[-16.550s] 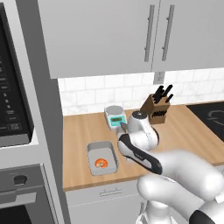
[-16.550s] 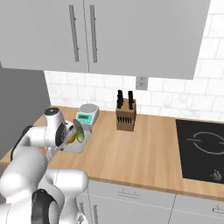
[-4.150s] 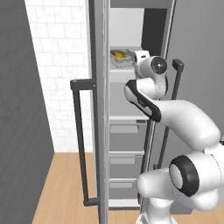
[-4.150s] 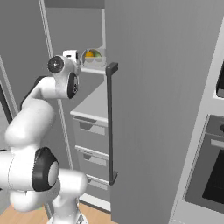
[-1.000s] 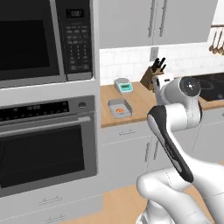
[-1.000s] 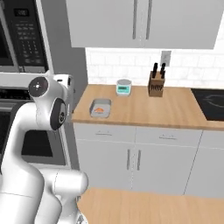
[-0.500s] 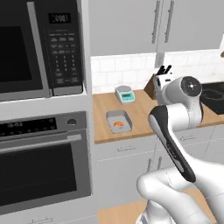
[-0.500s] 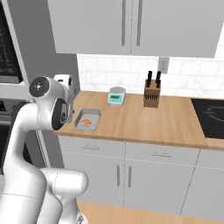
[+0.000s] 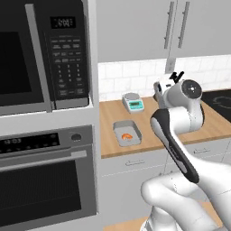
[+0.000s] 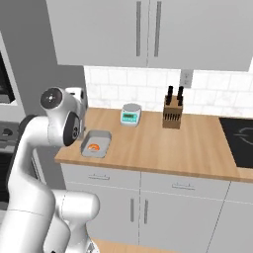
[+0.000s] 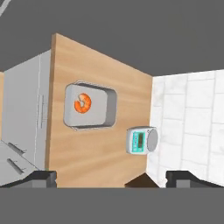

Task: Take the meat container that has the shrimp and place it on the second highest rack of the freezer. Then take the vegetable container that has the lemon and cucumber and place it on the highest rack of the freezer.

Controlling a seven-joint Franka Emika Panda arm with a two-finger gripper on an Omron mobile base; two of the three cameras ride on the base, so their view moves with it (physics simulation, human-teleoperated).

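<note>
The meat container (image 9: 126, 134) is a shallow grey tray on the wooden counter, near its front left corner, with the small orange shrimp (image 9: 127, 136) lying in it. From the right it shows as the same tray (image 10: 96, 143), beside my arm. In the hand view the container (image 11: 89, 107) and shrimp (image 11: 82, 102) lie well ahead of my gripper (image 11: 113, 178). The gripper is open, its fingertips (image 11: 41, 177) wide apart with nothing between them, raised above the counter. The freezer and the vegetable container are out of view.
A small kitchen scale (image 10: 131, 114) stands at the tiled back wall, with a knife block (image 10: 172, 113) to its right. A black cooktop (image 10: 241, 132) lies at the counter's right end. Left of the counter stands a microwave (image 9: 43, 54) above an oven (image 9: 45, 180). Grey cabinets (image 10: 148, 34) hang overhead.
The base has driven closer to the counter, so the whole scene has shifted and the tray looks larger and nearer. The gripper has stayed open and empty.
</note>
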